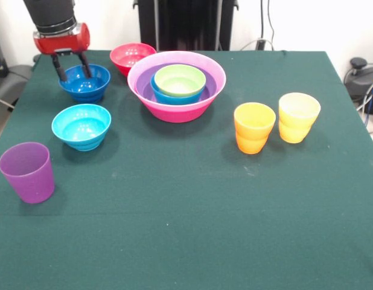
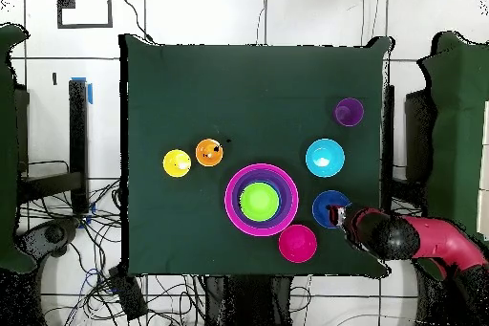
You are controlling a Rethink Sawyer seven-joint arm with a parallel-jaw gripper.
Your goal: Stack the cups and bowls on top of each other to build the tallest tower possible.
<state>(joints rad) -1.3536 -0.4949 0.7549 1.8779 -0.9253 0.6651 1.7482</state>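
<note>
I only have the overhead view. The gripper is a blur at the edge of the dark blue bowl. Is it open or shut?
Observer: Open. In the front view the gripper has its fingers spread at the dark blue bowl, with one finger down inside it.
Operator: And the other finger?
Observer: It hangs just inside the bowl's rim too, so the wall does not sit between the two.
Operator: Are the three cups upright?
Observer: Yes. The purple cup, the orange cup and the yellow cup all stand mouth up.
</note>
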